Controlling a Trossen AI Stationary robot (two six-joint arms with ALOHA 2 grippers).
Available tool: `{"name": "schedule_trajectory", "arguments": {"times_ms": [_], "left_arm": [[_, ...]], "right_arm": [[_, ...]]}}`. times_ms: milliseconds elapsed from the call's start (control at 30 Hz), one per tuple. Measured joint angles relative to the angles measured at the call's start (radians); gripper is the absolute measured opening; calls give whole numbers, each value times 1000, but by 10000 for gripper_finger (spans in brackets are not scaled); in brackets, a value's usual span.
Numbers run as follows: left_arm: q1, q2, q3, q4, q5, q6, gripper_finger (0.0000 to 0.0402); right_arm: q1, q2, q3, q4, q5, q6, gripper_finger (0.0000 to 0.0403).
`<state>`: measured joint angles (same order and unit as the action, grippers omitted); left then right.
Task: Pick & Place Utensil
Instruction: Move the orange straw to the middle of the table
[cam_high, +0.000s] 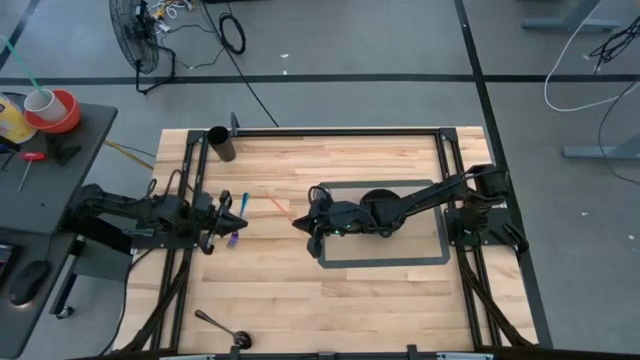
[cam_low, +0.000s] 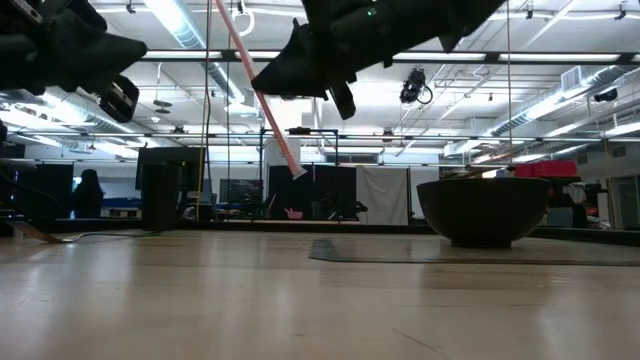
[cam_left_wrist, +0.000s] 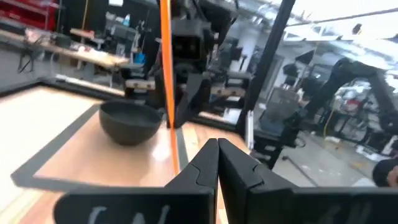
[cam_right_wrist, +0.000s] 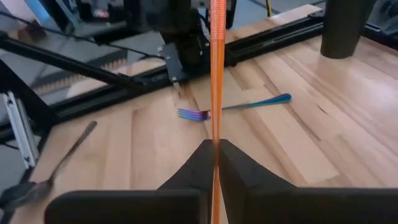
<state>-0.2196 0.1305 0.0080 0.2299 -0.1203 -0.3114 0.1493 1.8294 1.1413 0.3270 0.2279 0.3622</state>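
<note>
My right gripper (cam_high: 303, 222) is shut on a thin orange stick-like utensil (cam_high: 279, 206), held above the table left of the grey mat (cam_high: 440, 255); the utensil also shows in the low view (cam_low: 262, 95). An iridescent blue-purple fork (cam_high: 240, 216) lies flat on the wood. My left gripper (cam_high: 224, 216) is shut and empty, well above the fork. A black bowl (cam_high: 378, 204) stands on the mat. A black cup (cam_high: 222, 143) stands at the far left. My right gripper pinches the orange utensil's shaft (cam_right_wrist: 217, 134) between its two fingers, partway along its length. The fingers slant down from the table's right side. The utensil is tilted and lifted clear, with its lower end (cam_low: 297, 170) above the table.
A metal spoon (cam_high: 218, 327) lies near the table's near edge at the left. Black frame rails (cam_high: 300, 128) run round the table. Bare wood lies between the fork and the mat.
</note>
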Motion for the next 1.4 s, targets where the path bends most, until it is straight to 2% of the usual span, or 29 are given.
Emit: {"name": "schedule_trajectory", "arguments": {"times_ms": [133,333,467,700,933,1067,1400], "left_arm": [[-19,69,0,32,-98,30,14],[-19,144,0,85,-212,92,14],[-19,151,0,73,-294,96,14],[-19,151,0,63,-305,98,14],[-19,151,0,56,-306,95,14],[-19,151,0,56,-306,87,14],[-19,151,0,57,-306,68,14]], "right_arm": [[3,12,-21,28,-6,44,22],[3,74,43,-93,-40,61,7],[3,124,149,-286,-66,48,4],[3,183,352,-738,-111,70,2],[-18,190,362,-1008,-113,139,2],[-19,190,330,-1001,-116,134,7],[-22,198,244,-891,-136,135,57]]}}
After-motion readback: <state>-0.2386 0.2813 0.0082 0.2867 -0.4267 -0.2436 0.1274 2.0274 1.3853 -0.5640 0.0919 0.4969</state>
